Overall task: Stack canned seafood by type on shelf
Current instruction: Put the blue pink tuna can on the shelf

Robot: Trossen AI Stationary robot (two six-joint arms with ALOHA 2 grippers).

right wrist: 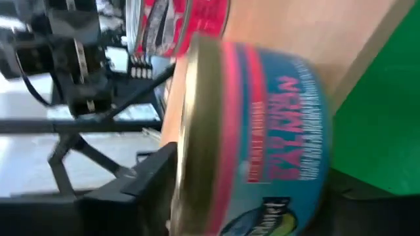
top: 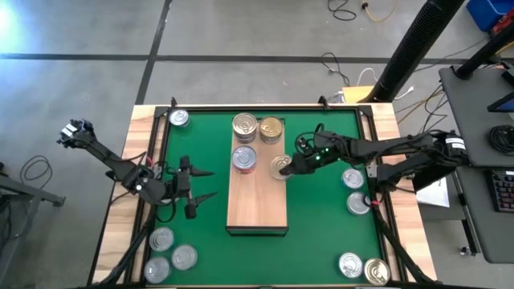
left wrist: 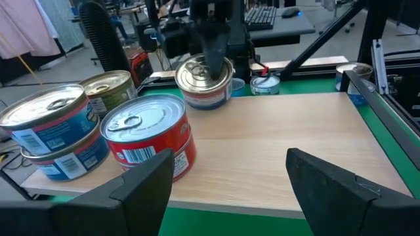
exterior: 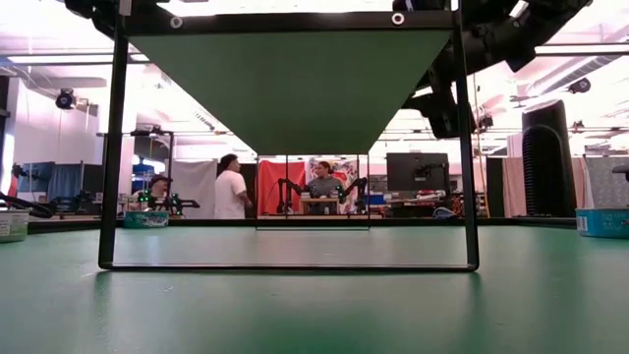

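The shelf (top: 259, 201) is a light-wood board on the green mat. At its far end stand a silver-topped stack of two blue tins (left wrist: 54, 131) (top: 244, 126) and a gold-topped olive tin (left wrist: 108, 88) (top: 271, 128). A stack of two red tins (left wrist: 149, 136) (top: 244, 158) stands nearer. My right gripper (top: 289, 166) is opening around a blue-and-pink tin (top: 280, 166) (left wrist: 205, 80) at the board's right edge. My left gripper (top: 201, 185) (left wrist: 230, 177) is open, well above the mat just left of the board, pointing at it. My right gripper is around the blue-and-pink tin (right wrist: 269, 144), coming from the table's right and slanting down. One finger (left wrist: 216, 60) lies over the silver lid (left wrist: 197, 72); the other is hidden behind the tin. The tin is upright over the board's right edge; whether its base rests there, I cannot tell.
Loose tins lie on the mat: one at the far left corner (top: 178, 119), three at the near left (top: 170, 255), two by the right edge (top: 355, 190), two at the near right corner (top: 363, 267). The board's near half (top: 259, 213) is bare. People stand in the room beyond.
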